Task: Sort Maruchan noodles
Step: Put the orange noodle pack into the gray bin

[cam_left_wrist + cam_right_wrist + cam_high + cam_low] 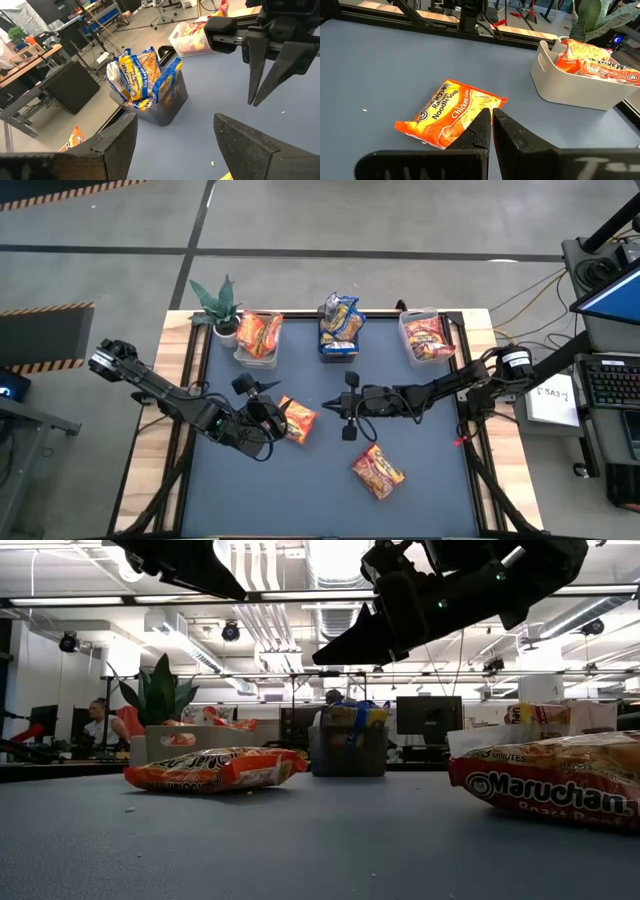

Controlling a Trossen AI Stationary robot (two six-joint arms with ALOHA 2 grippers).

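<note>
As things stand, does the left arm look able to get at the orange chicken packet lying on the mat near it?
Probably yes. The left gripper is open right beside the orange chicken packet, and nothing lies between them. The right gripper is shut, close on the packet's other side, but not over it.

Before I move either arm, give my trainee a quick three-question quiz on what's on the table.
1. True or false: the right gripper is shut and holds nothing.
2. How many noodle packets lie loose on the mat, outside the bins? A) one B) two C) four
3. Fill in: the middle bin holds ____-and-yellow packets.

Key: 1 true. 2 B: the orange packet by the open left gripper, and the red packet nearer the front edge. 3 blue.
</note>
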